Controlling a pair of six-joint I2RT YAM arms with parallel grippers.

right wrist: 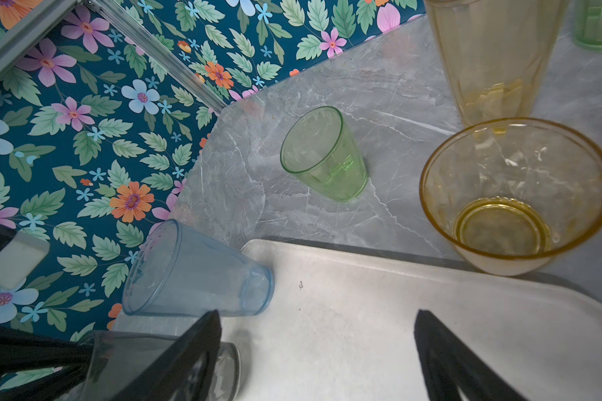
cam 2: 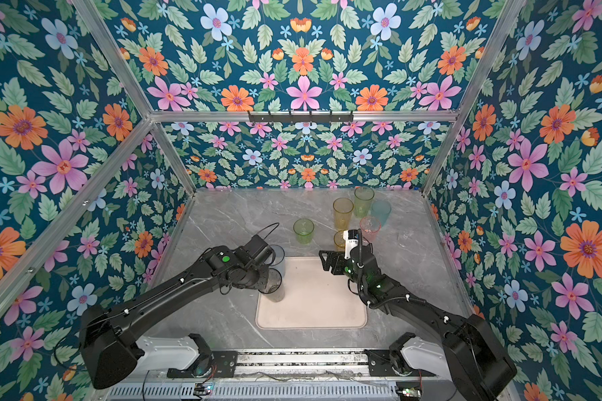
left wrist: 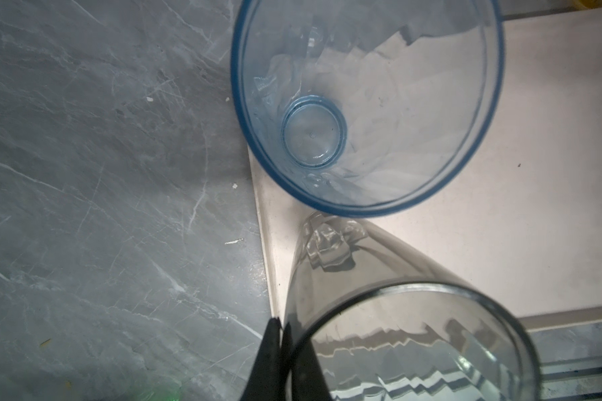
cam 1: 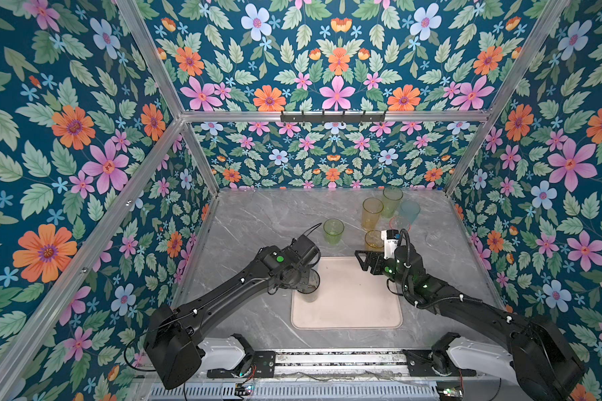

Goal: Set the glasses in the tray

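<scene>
Currently two of the glasses sit in the flat rectangular beige-pink tray (cam 1: 348,312). The tall smoke grey translucent tumbler (cam 1: 310,290) has its base just inside the tray's left edge. The tall blue translucent tumbler (cam 2: 277,257) stands upright in the far left corner, just beside the grey one. The left hand (left wrist: 281,323) is closed, pinching the rim wall of the smoke grey tumbler. The right hand (right wrist: 317,314) is spread wide and empty, hovering over the far right part of the tray. The other glasses stand off the tray on the grey marble surface (cam 1: 258,215), all upright. The short amber tumbler (cam 1: 374,239) is just beyond the tray's far edge, near the right hand. The short green tumbler (cam 1: 333,231) stands to its left, apart from it and alone. The tall yellow tumbler (cam 1: 372,212) is right behind the amber one. The tall green tumbler (cam 1: 392,201), teal tumbler (cam 1: 409,210) and pink tumbler (cam 2: 370,227) are bunched further back on the right, close together. Whether they touch cannot be told.
</scene>
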